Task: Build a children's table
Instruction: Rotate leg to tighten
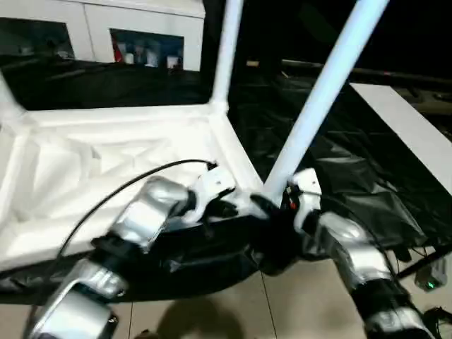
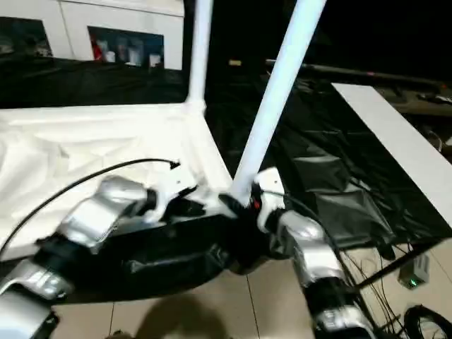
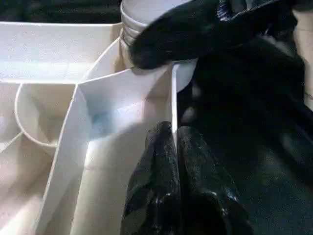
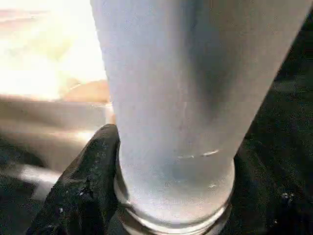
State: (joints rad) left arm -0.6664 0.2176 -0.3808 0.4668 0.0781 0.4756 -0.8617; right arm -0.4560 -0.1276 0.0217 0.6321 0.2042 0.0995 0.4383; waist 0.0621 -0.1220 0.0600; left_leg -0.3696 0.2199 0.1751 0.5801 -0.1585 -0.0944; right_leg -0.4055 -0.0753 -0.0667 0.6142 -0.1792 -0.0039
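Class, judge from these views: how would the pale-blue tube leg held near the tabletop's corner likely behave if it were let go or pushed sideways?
The leg is a long, smooth round tube, so it would probably roll if laid flat and may slip in a loose grip. It leans from the tabletop corner, so it looks apt to tip unless the right gripper steadies it. It appears stiff.

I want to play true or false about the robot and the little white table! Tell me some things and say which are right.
1. The table top lies upside down, ribs showing. True.
2. The right gripper holds a leg near its bottom end. True.
3. That leg stands perfectly straight up. False: it leans to the robot's right.
4. The left gripper is wide open in the air. False: it pinches the table top's thin edge.
5. Another leg already stands at the far corner. True.
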